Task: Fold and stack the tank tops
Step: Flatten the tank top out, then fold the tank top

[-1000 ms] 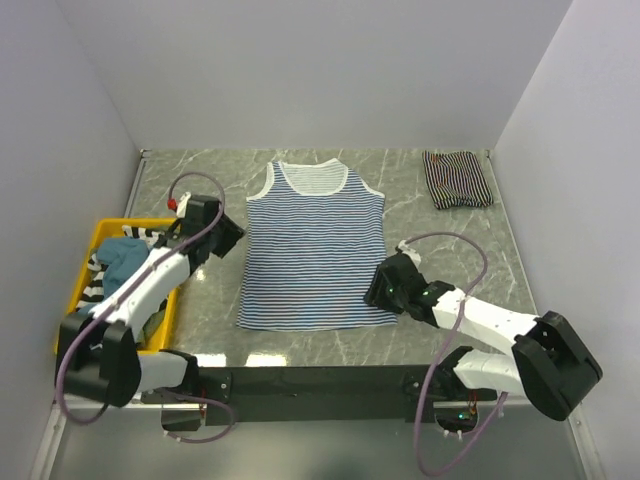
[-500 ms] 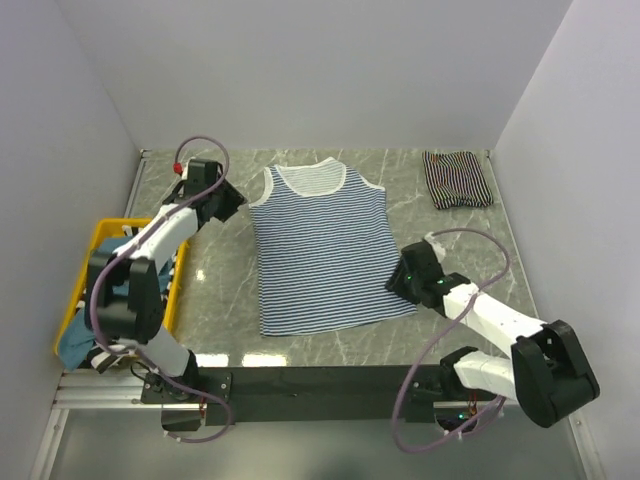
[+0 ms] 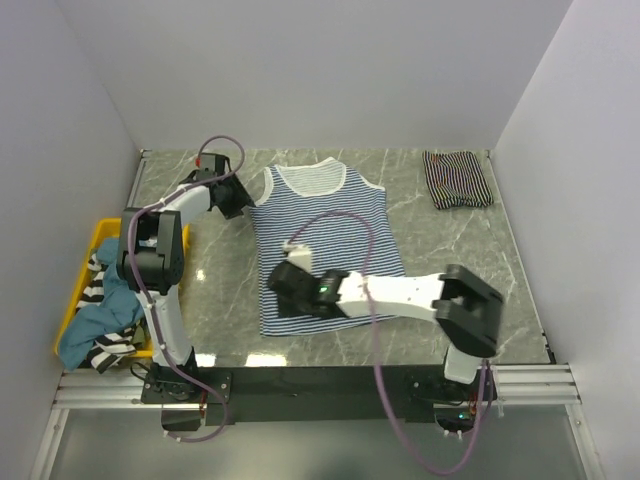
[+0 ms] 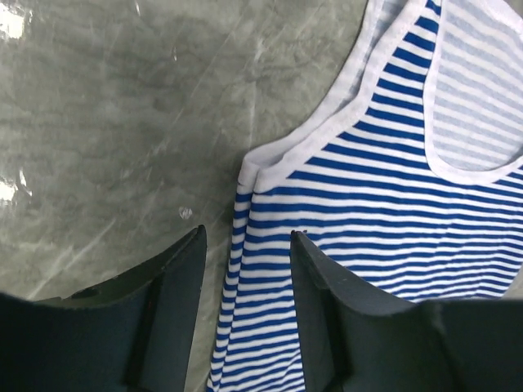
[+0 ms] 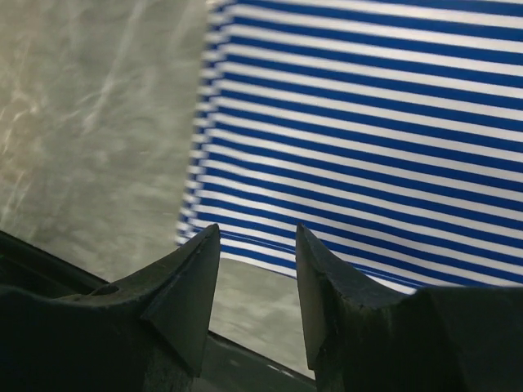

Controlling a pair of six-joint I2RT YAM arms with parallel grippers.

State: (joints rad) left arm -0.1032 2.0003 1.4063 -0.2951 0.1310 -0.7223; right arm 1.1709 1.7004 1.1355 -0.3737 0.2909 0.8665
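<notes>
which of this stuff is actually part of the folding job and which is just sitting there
Job: blue-and-white tank top; folded dark striped top; heap of clothes on the left.
Just there: yellow bin; table.

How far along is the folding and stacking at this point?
Done: one dark striped top lies folded at the far right corner. In hand: the blue-and-white striped tank top lies spread flat; the left tool is open at its left armhole, the right tool open at its near-left hem corner, neither gripping. Left: folding it, stacking it, and the garments in the yellow plastic bin.
</notes>
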